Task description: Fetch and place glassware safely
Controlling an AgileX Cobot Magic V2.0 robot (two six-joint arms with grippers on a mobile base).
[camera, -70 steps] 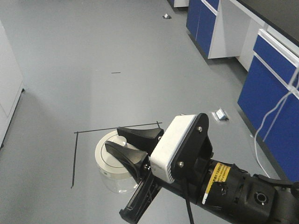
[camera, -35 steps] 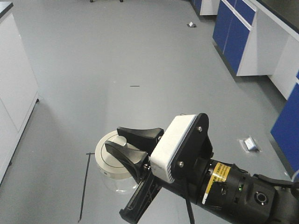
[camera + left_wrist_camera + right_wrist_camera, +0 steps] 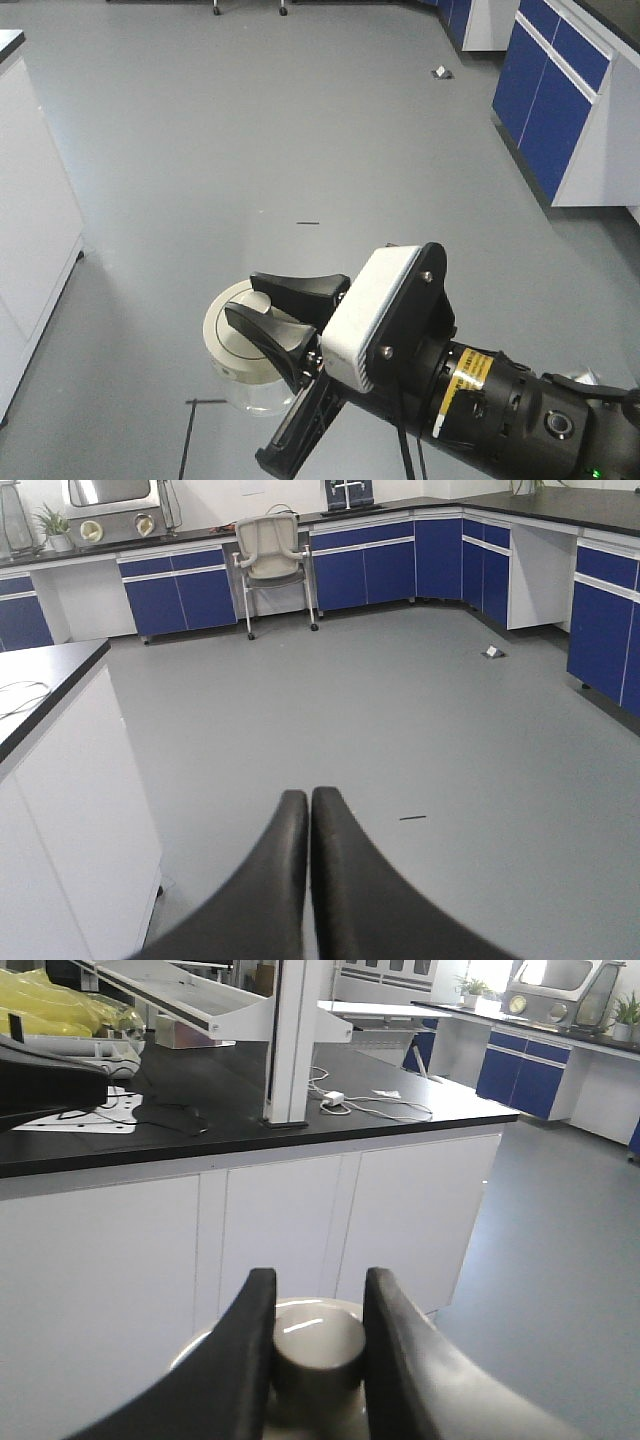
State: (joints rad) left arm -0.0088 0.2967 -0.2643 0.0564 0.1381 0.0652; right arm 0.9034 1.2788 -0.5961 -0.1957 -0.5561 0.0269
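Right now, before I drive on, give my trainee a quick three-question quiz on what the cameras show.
1. True or false: the left claw is carrying something.
2. Where does the right claw grip the glass jar? A) its lid knob B) the glass wall C) the base
3. Fill in: the jar is held in the air over the grey ____.
Key: 1 false, it is shut and empty; 2 A; 3 floor.

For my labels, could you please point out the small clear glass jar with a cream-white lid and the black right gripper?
Small clear glass jar with cream-white lid [image 3: 226, 350]: front view, lid top.
Black right gripper [image 3: 241, 296]: front view, between jaw tips.
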